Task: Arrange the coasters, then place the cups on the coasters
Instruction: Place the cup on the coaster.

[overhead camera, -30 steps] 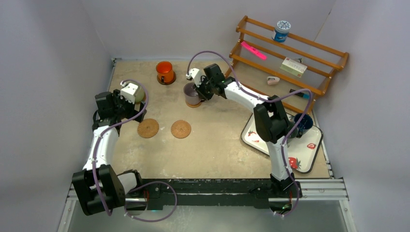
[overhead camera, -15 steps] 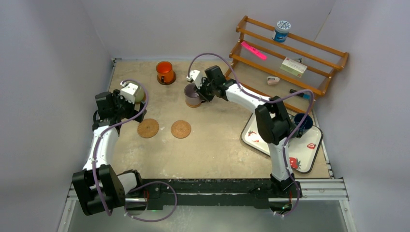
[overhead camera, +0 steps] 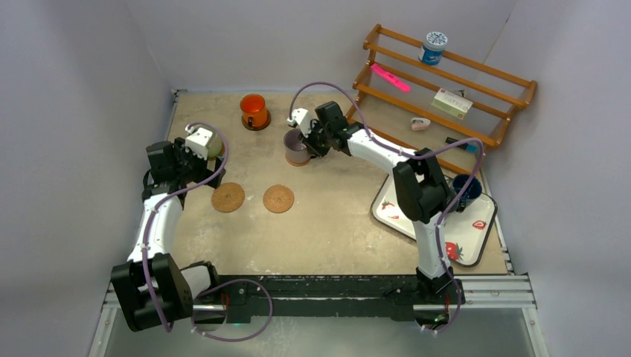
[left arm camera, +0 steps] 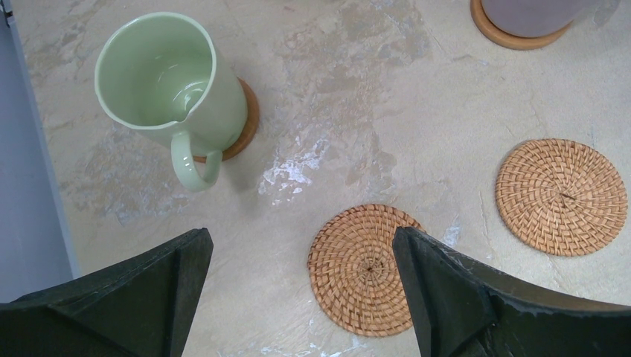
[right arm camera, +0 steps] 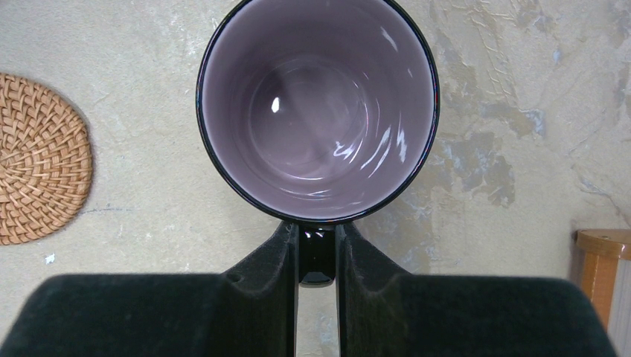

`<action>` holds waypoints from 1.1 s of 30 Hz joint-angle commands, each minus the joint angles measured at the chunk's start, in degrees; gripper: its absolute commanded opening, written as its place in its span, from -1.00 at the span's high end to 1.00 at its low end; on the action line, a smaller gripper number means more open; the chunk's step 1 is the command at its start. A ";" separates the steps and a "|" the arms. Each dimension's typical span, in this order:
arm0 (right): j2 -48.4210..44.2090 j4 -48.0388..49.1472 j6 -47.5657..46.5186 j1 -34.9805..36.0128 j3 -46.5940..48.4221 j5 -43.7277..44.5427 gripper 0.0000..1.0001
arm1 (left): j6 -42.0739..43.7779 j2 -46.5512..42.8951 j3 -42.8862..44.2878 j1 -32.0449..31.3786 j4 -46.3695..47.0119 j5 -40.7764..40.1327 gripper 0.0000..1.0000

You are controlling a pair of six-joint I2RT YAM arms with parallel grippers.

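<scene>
Right gripper (right arm camera: 318, 239) pinches the handle of the purple-grey mug (right arm camera: 320, 111) ahead.

Mottled beige tabletop (overhead camera: 335, 230) bearing two bare woven coasters (overhead camera: 228, 197), strawberry-print tray (overhead camera: 467, 236), wooden rack (overhead camera: 526, 93).

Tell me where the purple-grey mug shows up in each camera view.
Top external: purple-grey mug, upper middle of the picture.
Left wrist: top right corner, cut off by the frame.
Right wrist: centre, handle pinched by the right gripper.
Shared landmark: the woven coaster nearest it.
</scene>
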 commanded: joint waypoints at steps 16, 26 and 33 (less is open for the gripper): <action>-4.89 -2.55 -3.24 0.46 1.54 0.62 -0.56 | 0.19 -1.07 -0.07 0.45 1.25 1.67 -1.00; -12.81 -2.60 -3.54 0.43 -3.47 3.78 -0.98 | 0.20 -1.07 0.10 0.39 0.85 2.40 -1.00; -22.04 -1.35 -3.40 -0.19 -12.53 11.45 -0.98 | -0.14 -1.07 1.05 0.38 0.14 2.87 -1.00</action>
